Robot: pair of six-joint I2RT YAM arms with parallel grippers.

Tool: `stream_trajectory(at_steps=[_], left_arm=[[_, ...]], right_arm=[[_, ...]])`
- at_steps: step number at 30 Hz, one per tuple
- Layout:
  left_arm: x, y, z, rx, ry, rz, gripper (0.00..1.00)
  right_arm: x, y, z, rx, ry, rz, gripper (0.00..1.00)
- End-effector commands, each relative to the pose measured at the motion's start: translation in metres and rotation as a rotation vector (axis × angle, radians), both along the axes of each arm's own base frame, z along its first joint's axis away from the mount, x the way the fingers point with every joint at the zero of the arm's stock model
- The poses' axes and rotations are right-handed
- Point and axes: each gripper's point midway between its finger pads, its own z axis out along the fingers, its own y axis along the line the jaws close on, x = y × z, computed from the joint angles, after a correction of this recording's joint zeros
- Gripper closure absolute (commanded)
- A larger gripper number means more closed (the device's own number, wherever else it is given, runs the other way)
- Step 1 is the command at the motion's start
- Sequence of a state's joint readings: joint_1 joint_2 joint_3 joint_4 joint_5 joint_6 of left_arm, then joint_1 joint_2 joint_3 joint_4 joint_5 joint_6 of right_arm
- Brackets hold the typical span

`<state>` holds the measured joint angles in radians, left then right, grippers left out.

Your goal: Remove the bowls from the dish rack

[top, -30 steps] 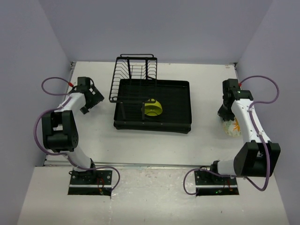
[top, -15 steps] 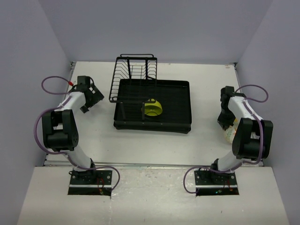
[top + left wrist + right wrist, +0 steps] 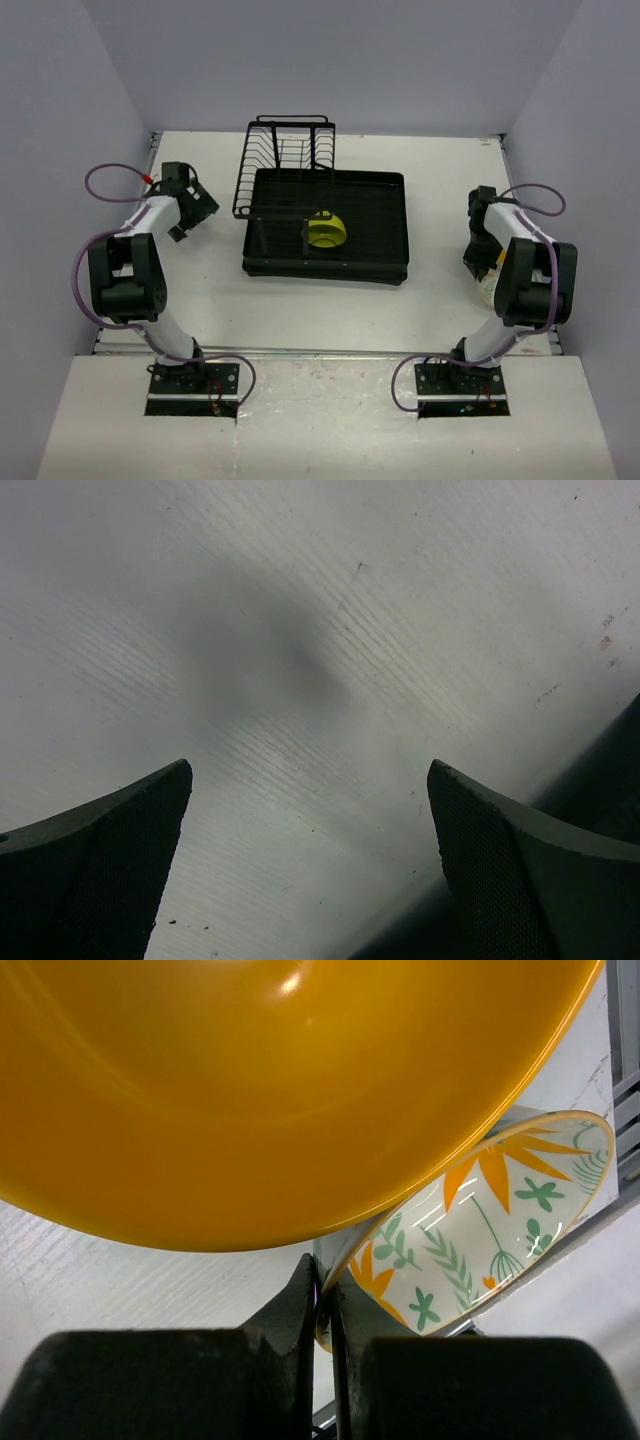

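Note:
The black dish rack sits mid-table with its wire section at the back. A yellow-green bowl stands on edge in the tray. My right gripper is at the right table edge, shut on the rim of the white patterned bowl, which is tilted; a bit of it shows by the arm in the top view. An orange bowl fills the right wrist view just ahead of the fingers. My left gripper is open and empty over bare table, left of the rack. No blue bowl is in view.
The side walls stand close to both grippers. The right table edge with a metal rail is right beside the patterned bowl. The right arm's folded links cover the spot under them.
The right arm has folded in, its elbow moving up and left over the patterned bowl, with the gripper still shut on the rim. The left arm has hardly moved.

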<state>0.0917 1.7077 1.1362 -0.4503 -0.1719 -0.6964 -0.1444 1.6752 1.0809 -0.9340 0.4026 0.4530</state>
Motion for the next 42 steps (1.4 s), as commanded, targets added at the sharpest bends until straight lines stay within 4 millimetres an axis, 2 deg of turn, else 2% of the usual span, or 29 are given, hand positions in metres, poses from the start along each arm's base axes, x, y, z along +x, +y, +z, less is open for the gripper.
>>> stream_trajectory(at_steps=[1,3,5,7,10,13,15,16,17,18,19,21,22,23,24,25,26,27,28,29,30,32,35,36,37,38,40,41,42], left_arm=[[0.006,0.006,0.015,0.009,-0.048,0.027,0.00],[0.003,0.005,0.012,0.007,-0.039,0.026,0.00],[0.000,0.005,0.009,0.007,-0.029,0.025,0.00],[-0.002,0.004,0.009,0.007,-0.032,0.023,0.00],[-0.002,0.005,0.010,0.009,-0.035,0.022,0.00],[-0.001,0.005,0.011,0.008,-0.036,0.021,0.00],[-0.001,0.004,0.012,0.006,-0.038,0.020,0.00],[-0.001,0.004,0.012,0.005,-0.040,0.021,0.00],[-0.002,0.004,0.013,0.005,-0.040,0.021,0.00],[-0.002,0.004,0.013,0.005,-0.040,0.020,0.00],[-0.003,0.005,0.014,0.012,-0.038,0.018,0.00],[-0.005,0.005,0.015,0.019,-0.035,0.016,0.00],[-0.006,0.007,0.016,0.026,-0.034,0.021,0.00],[-0.006,0.007,0.016,0.026,-0.033,0.021,0.00],[-0.007,0.007,0.019,0.027,-0.035,0.019,0.00],[-0.008,0.008,0.019,0.031,-0.035,0.022,0.00],[-0.008,0.008,0.021,0.031,-0.037,0.022,0.00],[-0.009,0.008,0.024,0.031,-0.041,0.022,0.00],[-0.009,0.008,0.026,0.033,-0.046,0.023,0.00],[-0.010,0.008,0.026,0.031,-0.045,0.023,0.00],[-0.010,0.008,0.030,0.031,-0.053,0.025,0.00],[-0.010,0.007,0.034,0.027,-0.062,0.021,0.00],[-0.013,0.006,0.034,0.027,-0.062,0.019,0.00],[-0.014,0.006,0.034,0.026,-0.064,0.019,0.00],[-0.016,0.006,0.032,0.025,-0.058,0.021,0.00],[-0.019,0.005,0.030,0.025,-0.050,0.019,0.00],[-0.022,0.005,0.026,0.027,-0.040,0.017,0.00],[-0.023,0.005,0.026,0.026,-0.042,0.019,0.00],[-0.024,0.005,0.025,0.026,-0.040,0.019,0.00]], right_arm=[[0.020,-0.007,0.013,-0.032,-0.080,0.015,0.98],[0.022,-0.006,0.018,-0.026,-0.103,0.012,0.85],[0.023,-0.003,0.021,-0.015,-0.123,0.011,0.80],[0.024,-0.001,0.028,-0.018,-0.157,0.016,0.69],[0.027,0.004,0.043,-0.023,-0.212,0.027,0.62],[0.036,0.012,0.072,-0.028,-0.291,0.043,0.60],[0.050,0.025,0.106,-0.026,-0.359,0.079,0.59],[0.066,0.031,0.139,-0.027,-0.450,0.097,0.58],[0.073,0.041,0.157,-0.007,-0.495,0.126,0.57],[0.078,0.066,0.174,0.036,-0.527,0.193,0.57],[0.092,0.096,0.209,0.182,-0.641,0.208,0.56],[0.097,0.138,0.238,0.415,-0.734,0.229,0.56],[0.092,0.158,0.254,0.543,-0.797,0.182,0.56],[0.085,0.191,0.268,0.748,-0.827,0.198,0.57],[0.103,0.207,0.301,0.870,-1.012,0.227,0.57],[0.101,0.221,0.320,1.067,-1.074,0.037,0.57],[0.096,0.225,0.329,1.200,-1.262,0.000,0.58],[0.089,0.235,0.327,1.302,-1.317,-0.088,0.59],[0.086,0.236,0.328,1.422,-1.342,-0.284,0.59],[0.086,0.235,0.305,1.413,-1.355,-0.363,0.60],[0.089,0.240,0.297,1.396,-1.337,-0.396,0.60],[0.097,0.258,0.283,1.385,-1.254,-0.381,0.60],[0.103,0.282,0.278,1.425,-1.195,-0.359,0.60],[0.099,0.297,0.275,1.434,-1.159,-0.344,0.60],[0.106,0.300,0.269,1.401,-1.172,-0.354,0.60],[0.108,0.306,0.271,1.397,-1.170,-0.349,0.60],[0.111,0.323,0.254,1.366,-1.109,-0.390,0.60],[0.105,0.335,0.247,1.362,-1.085,-0.397,0.60],[0.111,0.334,0.244,1.327,-1.115,-0.436,0.60]])
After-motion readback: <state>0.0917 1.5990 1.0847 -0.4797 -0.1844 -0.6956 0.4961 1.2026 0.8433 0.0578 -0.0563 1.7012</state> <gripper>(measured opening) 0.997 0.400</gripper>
